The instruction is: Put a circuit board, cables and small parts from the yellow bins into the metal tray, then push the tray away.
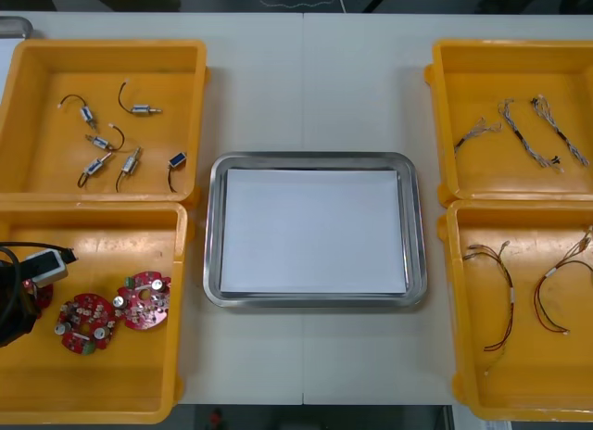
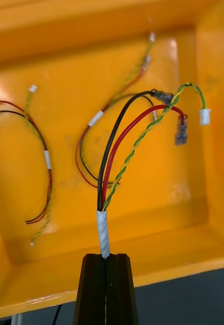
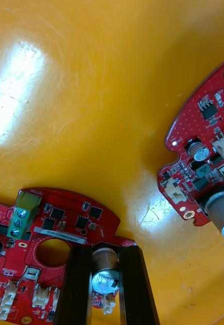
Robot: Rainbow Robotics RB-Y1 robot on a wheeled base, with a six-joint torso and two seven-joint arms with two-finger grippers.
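My left gripper [image 3: 105,253] is low in the near left yellow bin [image 1: 93,384], shut on the metal cylinder of a round red circuit board [image 3: 56,218]. A second board [image 3: 205,152] lies apart beside it. In the front view the left arm [image 1: 14,305] covers the bin's left edge, with two boards [image 1: 85,321] [image 1: 144,298] to its right. My right gripper [image 2: 105,256] is shut on the white-taped end of a black, red and yellow cable [image 2: 123,152], held above the near right bin [image 2: 142,238]. The metal tray [image 1: 315,161] sits mid-table, white inside.
The far left bin [image 1: 37,59] holds several small metal parts [image 1: 130,161]. The far right bin [image 1: 454,59] holds twisted cables [image 1: 523,133]. Two red and yellow cables [image 1: 500,291] [image 1: 556,296] lie in the near right bin. Bare table surrounds the tray.
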